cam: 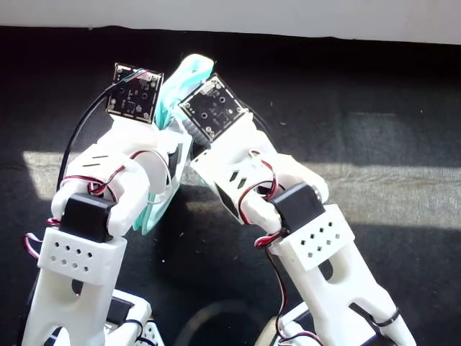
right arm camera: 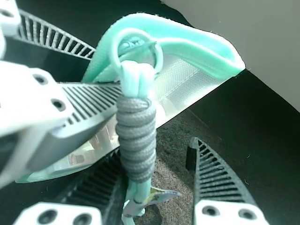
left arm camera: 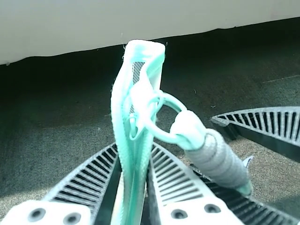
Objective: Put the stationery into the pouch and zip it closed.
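Item: mint-green fabric pouch with a clear mesh-lined side (cam: pixel 189 76), held aloft at far centre above the dark felt-like table (cam: pixel 374 130)
Contents: could not be told through the side
Left gripper (left arm camera: pixel 134 150): pressed together on the pouch's zip edge, pinching it upright
Right gripper (right arm camera: pixel 157 154): spread, one finger on either side of the grey-wrapped mint zip-pull cord (right arm camera: pixel 136 136); the cord lay against one finger and was not pinched
Step in hand: judged to be the zipping, with the pull yet to be taken
Handling note: the fingers needed to close squarely on the wrapped part of the cord, then draw along the zip line while the left grip kept the fabric taut
Arm pose: both arms were raised, left arm on the left, right arm on the right, wrists leaning in towards the pouch
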Tool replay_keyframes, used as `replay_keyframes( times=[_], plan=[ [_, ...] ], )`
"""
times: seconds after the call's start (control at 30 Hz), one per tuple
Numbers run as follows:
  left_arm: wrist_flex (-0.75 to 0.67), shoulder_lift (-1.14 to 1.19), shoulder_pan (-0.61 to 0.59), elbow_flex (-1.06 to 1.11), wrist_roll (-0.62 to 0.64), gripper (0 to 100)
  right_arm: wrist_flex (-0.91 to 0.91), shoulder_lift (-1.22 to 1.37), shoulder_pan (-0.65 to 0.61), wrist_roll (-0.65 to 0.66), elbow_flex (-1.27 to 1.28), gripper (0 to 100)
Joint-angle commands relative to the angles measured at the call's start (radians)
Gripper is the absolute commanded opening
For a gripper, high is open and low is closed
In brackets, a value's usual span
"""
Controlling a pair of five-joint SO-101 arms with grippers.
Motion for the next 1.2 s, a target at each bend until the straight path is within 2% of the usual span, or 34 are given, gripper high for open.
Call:
replay_keyframes(
  times=[0.0, 0.3, 0.47, 0.6, 0.93, 1.17],
  plan=[
    [-0.011, -0.002, 0.021, 0.001, -0.006, 1, 0.002, -0.035, -0.007, -0.009, -0.050, 17.3],
    [-0.009, -0.002, 0.018, 0.001, -0.006, 1, 0.005, -0.033, -0.008, -0.009, -0.153, 17.3],
    [-0.015, -0.002, 0.019, -0.001, -0.006, 1, 0.097, -0.033, -0.065, -0.009, -0.150, 17.3],
    [-0.011, -0.004, 0.021, -0.001, -0.006, 1, 0.099, -0.021, -0.062, -0.009, -0.145, 17.3],
    [-0.009, -0.008, 0.021, -0.001, -0.006, 1, -0.091, -0.019, -0.062, -0.009, -0.013, 17.3],
    [0.011, -0.010, 0.021, -0.005, -0.006, 1, -0.162, -0.016, -0.035, -0.006, -0.005, 17.3]
  ],
)
